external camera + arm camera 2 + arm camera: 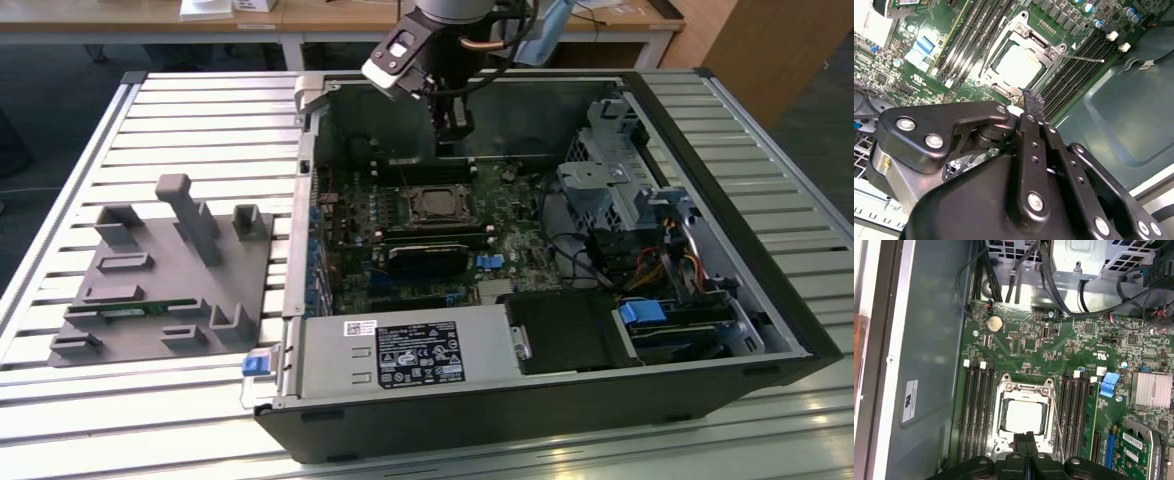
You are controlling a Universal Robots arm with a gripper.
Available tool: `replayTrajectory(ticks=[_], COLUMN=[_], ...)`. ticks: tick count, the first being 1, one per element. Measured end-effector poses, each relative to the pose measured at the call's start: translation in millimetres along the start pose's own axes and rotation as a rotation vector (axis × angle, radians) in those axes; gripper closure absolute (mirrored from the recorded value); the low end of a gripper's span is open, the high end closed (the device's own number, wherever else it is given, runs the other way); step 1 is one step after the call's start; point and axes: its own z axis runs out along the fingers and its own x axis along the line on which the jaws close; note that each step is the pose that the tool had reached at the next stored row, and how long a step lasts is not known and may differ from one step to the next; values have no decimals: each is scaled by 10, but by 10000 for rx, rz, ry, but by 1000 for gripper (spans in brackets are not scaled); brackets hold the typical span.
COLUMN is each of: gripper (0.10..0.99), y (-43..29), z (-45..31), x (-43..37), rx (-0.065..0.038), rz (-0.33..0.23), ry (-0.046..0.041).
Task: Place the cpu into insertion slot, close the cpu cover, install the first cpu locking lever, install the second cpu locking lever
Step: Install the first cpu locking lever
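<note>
One claw (pixel 1026 437), closed and empty, hangs above one cpu (pixel 1023 416) under one cpu cover (pixel 1026 389).

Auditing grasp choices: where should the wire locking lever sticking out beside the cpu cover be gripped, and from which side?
Likely near its free tip: the locking lever is a thin wire angled out over the memory slots, so come from above, straddling it.

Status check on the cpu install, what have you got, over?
End effector shut, empty, hovering by cpu cover. Cpu seated under it, cover down. One wire lever beside it looks unlatched. No obstruction seen.
</note>
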Motion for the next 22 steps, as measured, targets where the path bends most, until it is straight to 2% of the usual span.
replayTrajectory(ticks=[22], gripper=[980], y=[0], z=[0], x=[0], rx=[9], rz=[-640], ry=[18])
